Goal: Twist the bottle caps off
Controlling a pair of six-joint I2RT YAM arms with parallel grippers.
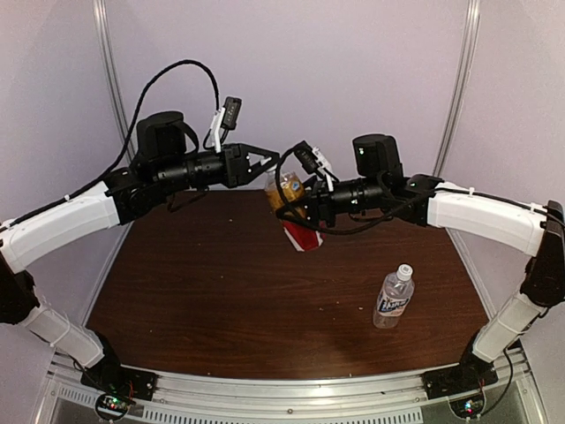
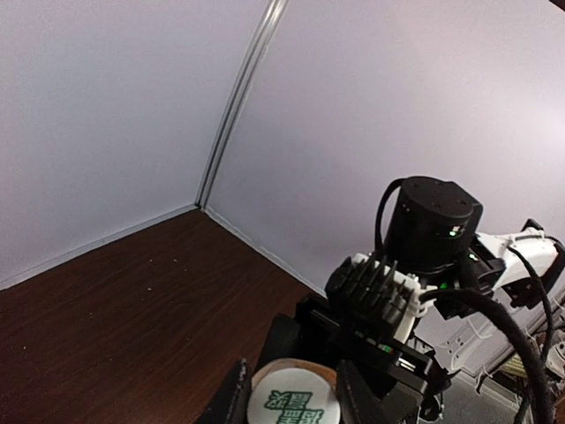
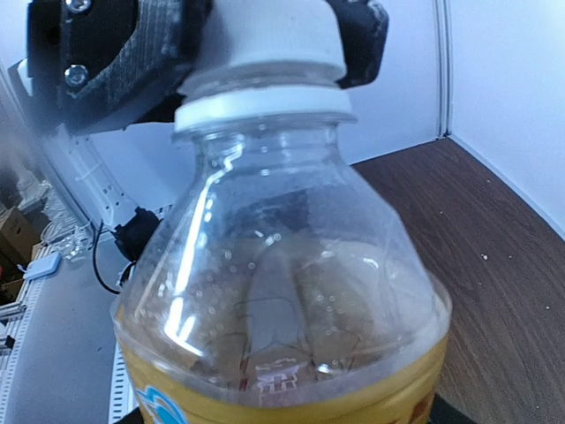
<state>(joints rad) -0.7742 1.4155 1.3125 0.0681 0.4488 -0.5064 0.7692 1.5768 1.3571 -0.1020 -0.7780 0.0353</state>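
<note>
Shows the amber bottle (image 1: 284,193) aloft and tilted over the far middle of the table (image 1: 221,291), clear of its surface. Grips it round the body with the right gripper (image 1: 309,210), jaws part open against the plastic. Pinches the white cap (image 3: 265,53) with the left gripper (image 1: 274,170), fingers (image 3: 106,62) closed tight on its sides. Leaves the clear bottle (image 1: 394,300) upright near the table's right edge, second cap (image 1: 404,269) on. Judged light, empty, thin-walled and likely to dent or slip under a hard squeeze; better held at the stiffer shoulder or label band, with the cap taken squarely across its sides. Cannot make out the right fingers themselves, the cap's thread, or how far loosened. Cuts off the bottle's base in the right wrist view, and all but the cap's printed top in the left wrist view.
</note>
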